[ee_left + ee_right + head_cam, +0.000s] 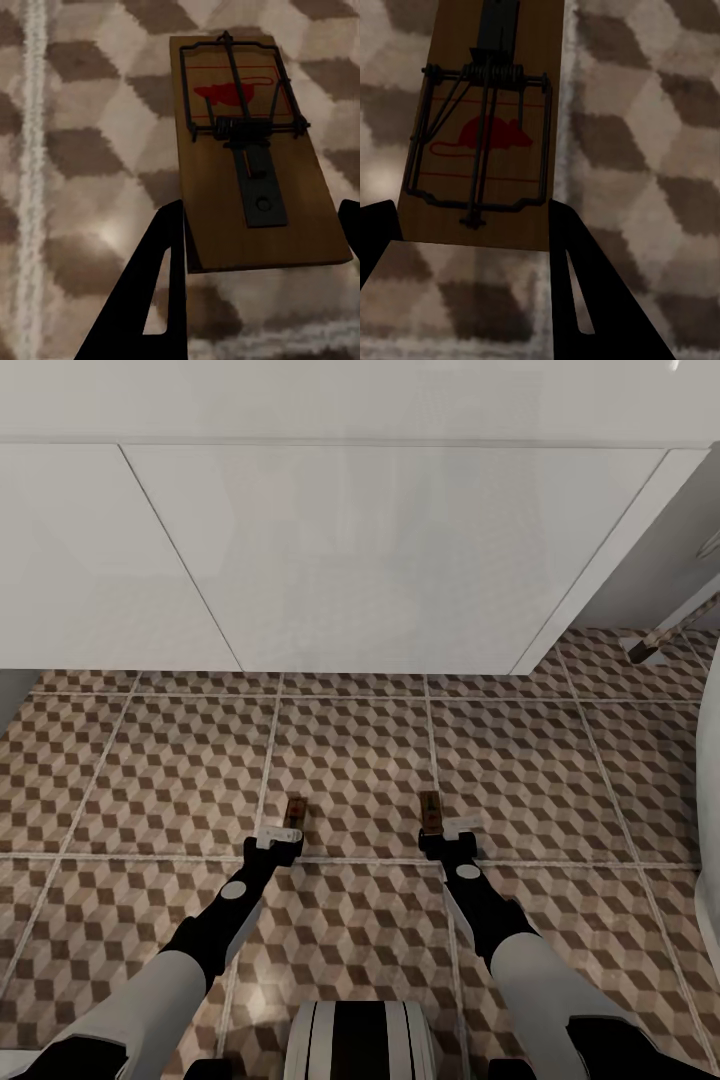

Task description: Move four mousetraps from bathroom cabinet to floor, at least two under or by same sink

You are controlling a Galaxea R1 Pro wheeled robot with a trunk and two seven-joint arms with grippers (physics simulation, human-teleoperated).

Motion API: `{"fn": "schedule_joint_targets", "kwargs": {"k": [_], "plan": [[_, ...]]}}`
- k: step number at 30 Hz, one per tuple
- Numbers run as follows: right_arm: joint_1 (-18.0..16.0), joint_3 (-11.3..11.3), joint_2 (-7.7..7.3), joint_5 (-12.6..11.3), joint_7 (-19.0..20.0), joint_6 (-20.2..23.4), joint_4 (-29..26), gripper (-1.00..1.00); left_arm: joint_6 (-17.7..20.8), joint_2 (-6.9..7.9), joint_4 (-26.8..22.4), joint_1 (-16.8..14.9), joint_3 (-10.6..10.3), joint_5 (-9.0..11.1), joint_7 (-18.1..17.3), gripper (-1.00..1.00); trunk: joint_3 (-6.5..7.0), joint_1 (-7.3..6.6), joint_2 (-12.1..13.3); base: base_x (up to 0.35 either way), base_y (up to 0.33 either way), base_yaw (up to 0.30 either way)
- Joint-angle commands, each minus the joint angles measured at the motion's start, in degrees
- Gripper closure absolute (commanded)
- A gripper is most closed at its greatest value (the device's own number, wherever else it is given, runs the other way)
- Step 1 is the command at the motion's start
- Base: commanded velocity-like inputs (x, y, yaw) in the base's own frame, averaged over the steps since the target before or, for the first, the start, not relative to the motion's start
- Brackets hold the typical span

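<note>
Two mousetraps show, tan boards with dark wire and a red mouse mark. One mousetrap (pixel 293 812) (pixel 251 157) sits between the fingers of my left gripper (pixel 278 842) (pixel 262 217), which is shut on its near end just above the bathroom floor (pixel 150 760). My right gripper (pixel 447 840) (pixel 472 217) is shut on the other mousetrap (pixel 430 810) (pixel 491 127) in the same way. Both traps point toward the sink (pixel 380 540), whose white drawer front hangs over the tiles a short way ahead. The cabinet is in view.
A white curved tub edge (pixel 712 810) borders the floor at the right. A slim angled leg or pipe (pixel 655 640) stands by the sink's right corner. My base (pixel 360 1040) is at the bottom. Open tiles lie between the traps and the sink.
</note>
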Motion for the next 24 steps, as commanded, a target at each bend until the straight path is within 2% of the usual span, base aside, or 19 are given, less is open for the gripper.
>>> {"fn": "schedule_joint_targets", "kwargs": {"k": [1,4,9,24], "plan": [[0.0,-0.3,0.06,0.4,0.0,-0.2,0.1,1.00,-0.4,0.00,0.2,0.0,-0.1,-0.2,0.3,1.00,-0.03,-0.01,0.0,0.000,0.000,0.000],[0.0,-0.3,0.06,0.5,0.0,-0.2,0.1,1.00,-1.0,-0.03,0.8,0.0,-0.2,-0.2,1.5,1.00,-0.03,-0.01,0.0,0.000,0.000,0.000],[0.0,-0.3,0.06,0.5,0.0,-0.2,0.1,1.00,-1.2,-0.05,1.7,0.0,-0.3,-0.5,5.7,1.00,-0.03,-0.01,0.0,0.104,0.000,0.000],[0.0,-0.2,0.79,0.7,0.0,-0.2,0.1,1.00,-1.3,-0.05,2.0,0.0,-0.5,-0.6,6.8,1.00,-0.03,-0.01,0.0,0.301,0.000,0.000]]}}
